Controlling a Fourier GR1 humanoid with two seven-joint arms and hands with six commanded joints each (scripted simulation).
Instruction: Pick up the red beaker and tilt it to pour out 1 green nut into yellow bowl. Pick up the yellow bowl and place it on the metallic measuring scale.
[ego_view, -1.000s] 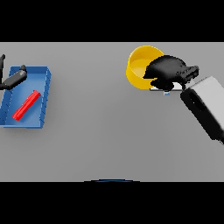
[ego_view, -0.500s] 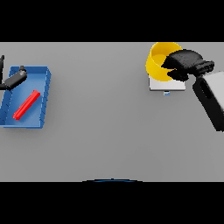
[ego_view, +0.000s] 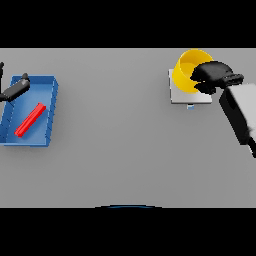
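At the bench's far right corner, the robot's right hand (ego_view: 214, 76) grips the yellow bowl (ego_view: 189, 70), fingers curled over the rim on its right side, and holds it tipped over the metal scale (ego_view: 180, 96). The bowl's mouth faces up and toward the bench's far edge, and its underside hangs over the scale's pale plate; whether it touches the plate cannot be told from here. The bowl lies just left of the hand, between it and the scale's left edge, so the setting-down appears to turn on a short drop and a levelling of the rim before the fingers let go. No green nut can be made out inside the bowl.

Across the bench, against the left edge, a blue tray (ego_view: 50, 100) holds the red beaker (ego_view: 30, 120) lying on a slant, and the left hand (ego_view: 15, 89) shows at the tray's far left corner, well apart from the bowl. Whether its fingers are spread or curled cannot be told. The right hand is plainly the nearer one.
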